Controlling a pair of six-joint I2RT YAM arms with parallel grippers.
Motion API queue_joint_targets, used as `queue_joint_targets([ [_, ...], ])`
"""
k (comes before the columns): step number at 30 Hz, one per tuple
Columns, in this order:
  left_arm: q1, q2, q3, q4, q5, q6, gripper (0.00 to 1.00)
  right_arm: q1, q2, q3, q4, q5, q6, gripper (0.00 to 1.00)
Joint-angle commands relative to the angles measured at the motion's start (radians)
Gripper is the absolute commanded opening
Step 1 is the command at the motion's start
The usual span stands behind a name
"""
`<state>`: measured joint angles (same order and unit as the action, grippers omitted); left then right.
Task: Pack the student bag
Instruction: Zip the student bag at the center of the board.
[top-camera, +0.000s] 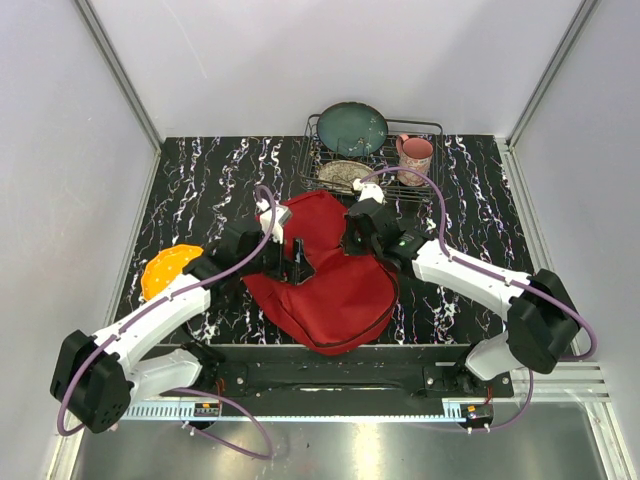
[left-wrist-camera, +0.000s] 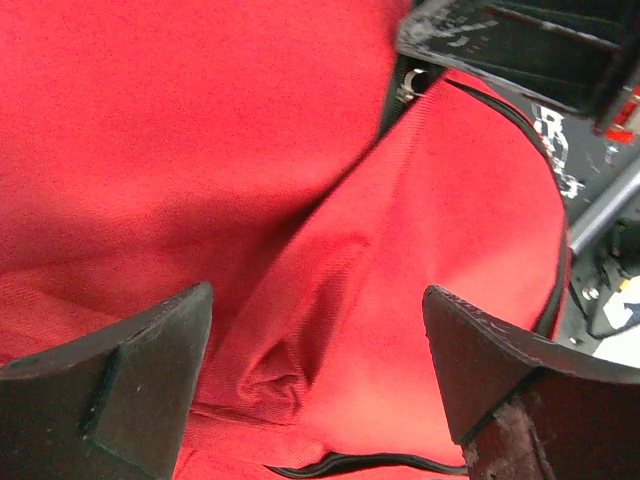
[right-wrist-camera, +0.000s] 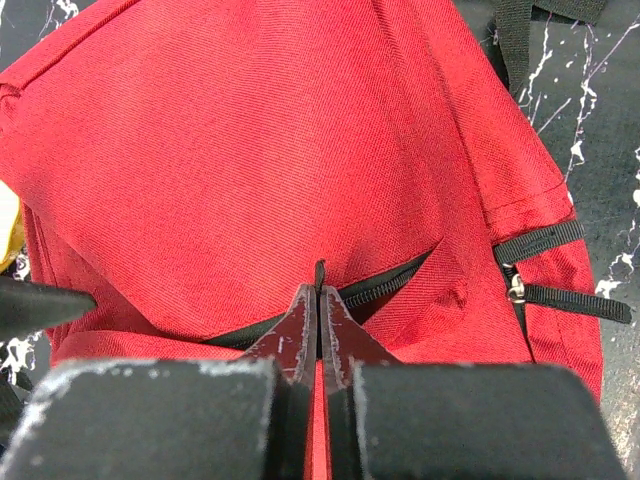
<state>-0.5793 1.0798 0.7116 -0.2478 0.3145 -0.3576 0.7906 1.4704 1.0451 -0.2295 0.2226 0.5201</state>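
1. Left gripper (left-wrist-camera: 318, 300) spread wide, released, hovering over red fabric.
2. Right gripper (right-wrist-camera: 319, 292) clenched, tips at black zipper (right-wrist-camera: 392, 280); pull pinched or not, cannot tell.
3. Student bag (top-camera: 330, 285) lies on marbled table (top-camera: 200, 180), between the 2 arms.

Wire rack (top-camera: 428, 126) holds a teal plate (top-camera: 352, 128), a speckled plate (top-camera: 345, 175), a pink mug (top-camera: 414, 156); orange object (top-camera: 165, 272) far left
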Motion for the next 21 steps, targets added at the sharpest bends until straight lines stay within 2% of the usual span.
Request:
queue_joint_targets([
  [1, -0.002, -0.015, 0.011, 0.036, -0.140, 0.045, 0.89, -0.008, -0.048, 0.041, -0.008, -0.008, -0.008, 0.00],
  [6, -0.007, -0.029, 0.005, 0.024, -0.209, 0.048, 0.88, -0.008, -0.053, 0.044, -0.016, -0.011, -0.006, 0.00],
  [14, -0.039, 0.034, 0.015, 0.036, -0.065, 0.078, 0.82, -0.008, -0.045, 0.056, -0.018, -0.014, -0.011, 0.00],
  [17, -0.050, 0.048, 0.011, 0.039, -0.066, 0.071, 0.70, -0.010, -0.041, 0.058, -0.016, -0.019, -0.008, 0.00],
  [20, -0.048, 0.051, 0.006, 0.036, -0.087, 0.059, 0.49, -0.008, -0.039, 0.059, -0.014, -0.017, -0.009, 0.00],
  [21, -0.048, 0.054, 0.009, 0.022, -0.101, 0.054, 0.38, -0.008, -0.039, 0.059, -0.013, -0.016, -0.008, 0.00],
])
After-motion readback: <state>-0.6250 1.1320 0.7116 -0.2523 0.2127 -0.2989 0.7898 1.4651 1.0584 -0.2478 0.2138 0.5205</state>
